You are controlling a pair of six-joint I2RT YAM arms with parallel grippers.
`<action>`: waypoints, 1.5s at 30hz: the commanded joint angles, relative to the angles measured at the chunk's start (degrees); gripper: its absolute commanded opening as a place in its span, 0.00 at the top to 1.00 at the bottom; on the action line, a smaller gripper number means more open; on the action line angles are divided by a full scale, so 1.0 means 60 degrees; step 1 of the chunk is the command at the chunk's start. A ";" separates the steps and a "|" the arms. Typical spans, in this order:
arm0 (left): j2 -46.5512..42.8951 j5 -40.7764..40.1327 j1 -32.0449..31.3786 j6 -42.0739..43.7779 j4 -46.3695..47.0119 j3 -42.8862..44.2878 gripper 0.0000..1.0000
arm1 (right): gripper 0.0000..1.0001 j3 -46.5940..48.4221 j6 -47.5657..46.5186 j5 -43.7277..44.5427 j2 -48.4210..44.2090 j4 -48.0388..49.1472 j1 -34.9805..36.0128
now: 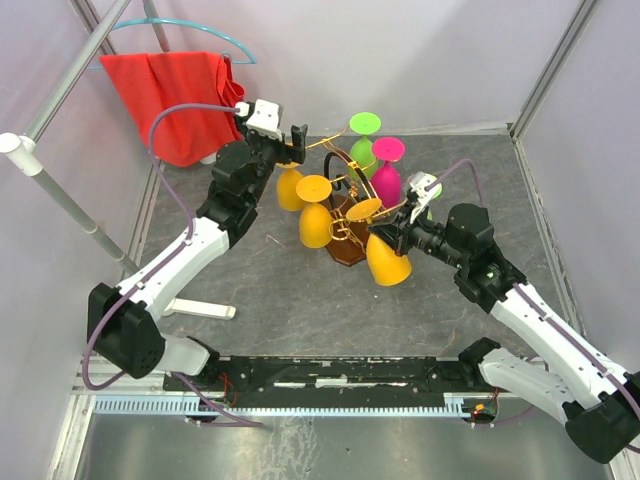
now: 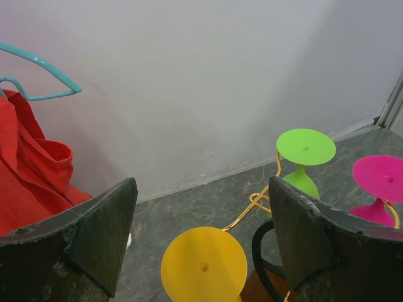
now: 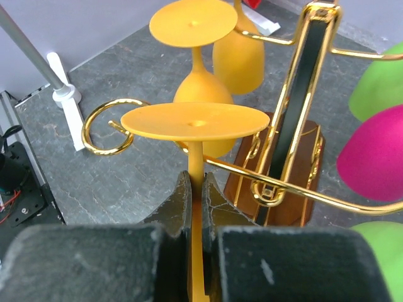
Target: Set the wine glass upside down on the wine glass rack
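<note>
The right fingers (image 3: 184, 201) are clenched on the stem of the yellow wine glass (image 3: 195, 121), bowl down and foot up, at about 4 o'clock of the wine glass rack (image 1: 346, 248). A gold wire arm (image 3: 283, 187) runs just beside the stem, under the foot. I can't tell if the foot rests on it yet. The left fingers (image 2: 302, 233) are spread wide with nothing in them, up at the rack's 10 o'clock.

My worry is a release before the foot is seated, which would drop the glass onto the table (image 1: 250, 290). A shove inward could also knock the two hanging yellow glasses (image 1: 314, 218) at 9 to 10 o'clock from the stem, or slide the light rack.
</note>
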 commanded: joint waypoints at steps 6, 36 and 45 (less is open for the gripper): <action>-0.0652 -0.0109 0.0045 -0.0421 0.0356 -0.0214 0.10 | 0.99 -0.1393 -0.0333 0.1759 -0.0616 0.2157 0.1046; -0.1202 -0.0420 0.0042 -0.0530 0.0296 -0.0579 0.11 | 0.99 -0.3301 -0.1824 0.5287 0.1290 0.7980 0.3156; -0.1311 -0.0487 0.0042 -0.0524 0.0230 -0.0594 0.12 | 0.99 -0.3392 -0.1628 0.4507 0.1402 0.8307 0.3235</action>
